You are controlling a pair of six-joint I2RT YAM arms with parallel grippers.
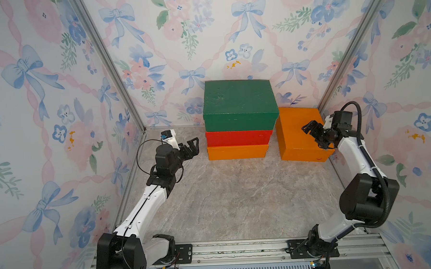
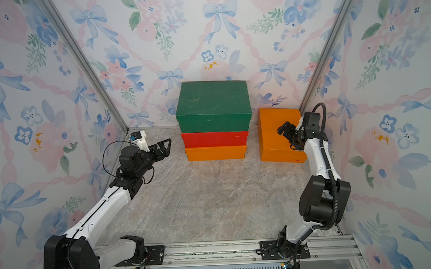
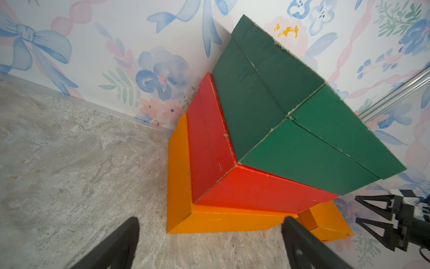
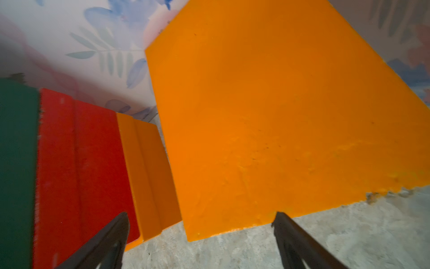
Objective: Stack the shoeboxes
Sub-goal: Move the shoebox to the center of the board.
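Three shoeboxes stand stacked against the back wall in both top views: a dark green one [image 1: 238, 101] [image 2: 211, 102] on a red one [image 1: 238, 138] [image 2: 214, 139] on an orange one [image 1: 237, 153] [image 2: 215, 153]. Another orange shoebox [image 1: 294, 134] [image 2: 272, 137] [image 4: 279, 116] lies on the table just right of the stack. My right gripper [image 1: 312, 136] [image 2: 286, 137] [image 4: 200, 215] is open at that box's near right part, holding nothing. My left gripper [image 1: 193, 147] [image 2: 166, 147] [image 3: 210, 221] is open and empty, a short way left of the stack, facing its corner [image 3: 235, 163].
Floral wallpapered walls close the cell at the back and both sides, with aluminium posts [image 1: 111, 64] in the back corners. The loose orange box sits close to the right wall. A metal rail [image 1: 239, 251] with both arm bases runs along the marble-patterned table's [image 1: 237, 201] front edge.
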